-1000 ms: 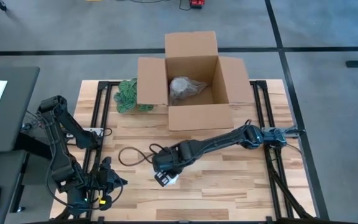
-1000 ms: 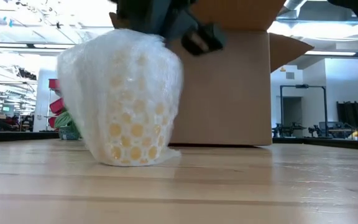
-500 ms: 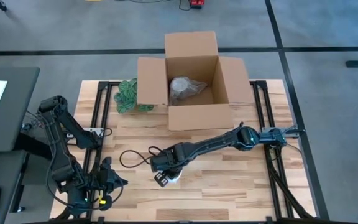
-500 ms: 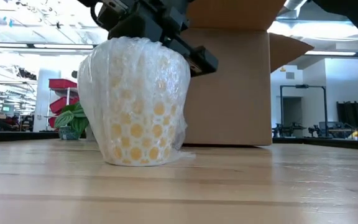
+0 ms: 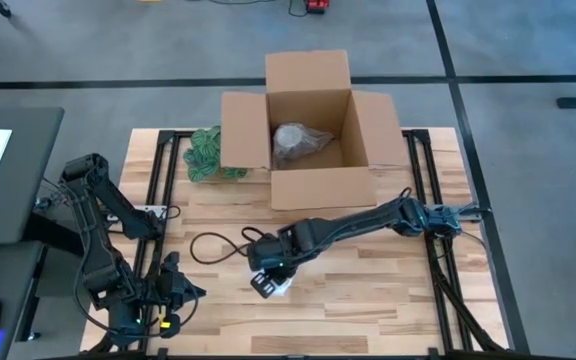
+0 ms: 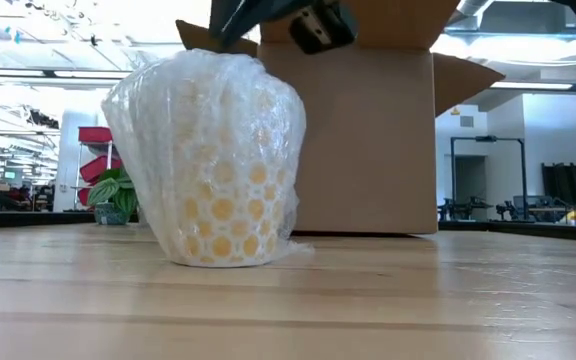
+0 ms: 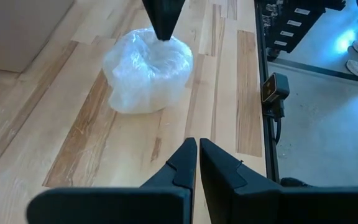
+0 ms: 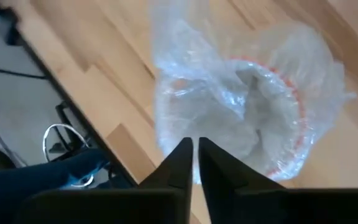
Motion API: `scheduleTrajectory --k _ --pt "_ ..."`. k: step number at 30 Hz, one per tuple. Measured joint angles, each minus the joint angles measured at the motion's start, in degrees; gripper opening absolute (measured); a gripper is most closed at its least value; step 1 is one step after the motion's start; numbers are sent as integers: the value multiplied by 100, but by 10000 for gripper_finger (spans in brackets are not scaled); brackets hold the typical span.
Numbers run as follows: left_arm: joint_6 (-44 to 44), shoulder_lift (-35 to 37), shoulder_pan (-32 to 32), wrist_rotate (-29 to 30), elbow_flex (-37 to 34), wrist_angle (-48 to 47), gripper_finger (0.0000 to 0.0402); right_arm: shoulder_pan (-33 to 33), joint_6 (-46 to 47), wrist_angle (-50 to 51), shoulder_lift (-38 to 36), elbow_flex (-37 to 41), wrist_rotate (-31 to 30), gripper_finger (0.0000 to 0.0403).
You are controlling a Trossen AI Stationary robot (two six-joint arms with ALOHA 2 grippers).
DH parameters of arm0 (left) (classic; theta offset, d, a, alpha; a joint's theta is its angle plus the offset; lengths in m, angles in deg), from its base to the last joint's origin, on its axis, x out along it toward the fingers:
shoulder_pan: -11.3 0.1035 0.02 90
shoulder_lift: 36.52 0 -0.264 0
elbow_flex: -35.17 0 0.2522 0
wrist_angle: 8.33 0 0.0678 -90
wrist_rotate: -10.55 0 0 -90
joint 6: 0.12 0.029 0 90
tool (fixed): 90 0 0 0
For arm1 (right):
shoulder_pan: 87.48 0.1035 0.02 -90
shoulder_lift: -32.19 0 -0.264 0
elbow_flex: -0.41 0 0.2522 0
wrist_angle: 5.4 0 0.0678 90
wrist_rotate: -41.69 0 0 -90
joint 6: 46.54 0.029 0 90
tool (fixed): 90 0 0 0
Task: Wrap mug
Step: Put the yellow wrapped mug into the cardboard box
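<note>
Bubble wrap covers the yellow-dotted mug (image 6: 213, 160) standing on the wooden tabletop (image 6: 368, 300); wrapping looks nearly done. Right gripper (image 5: 265, 285) above it, fingers together, empty. Left gripper (image 7: 197, 155) parked, fingers together.

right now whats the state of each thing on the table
mug: upright on the table, wrapped in bubble wrap
cardboard box: flaps open, a wrapped item inside
right gripper: above the mug, fingers shut
left gripper: parked at the table's left, fingers shut
</note>
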Motion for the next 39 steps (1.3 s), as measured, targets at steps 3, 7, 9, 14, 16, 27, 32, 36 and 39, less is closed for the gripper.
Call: scheduleTrajectory --k 3,7,9,14,16,27,32,36,39 --pt "0 0 -1 37 0 1 1 -29 -442 -82 -100 -8 -2 50" --pt "1 0 -1 41 0 1 1 -33 -1616 -389 -107 -9 -26 116" --pt "1 0 -1 44 0 -1 1 -33 -2166 -464 -107 -9 -26 152" --pt "2 0 0 45 0 3 1 -28 -3275 -691 -107 -9 -31 227" --pt "2 0 -1 46 0 3 1 -24 -3810 -947 -107 -11 -100 243" --pt "0 0 1 61 0 9 1 -239 -5201 -524 171 1 -649 250" --pt "-24 -1 29 59 0 4 1 -324 -5405 -210 514 9 -584 250" --pt "-32 -2 60 50 0 10 1 -262 -5439 -225 727 -21 -589 250" --pt "-68 2 65 44 0 7 1 -159 -5498 -256 850 -31 -673 248"
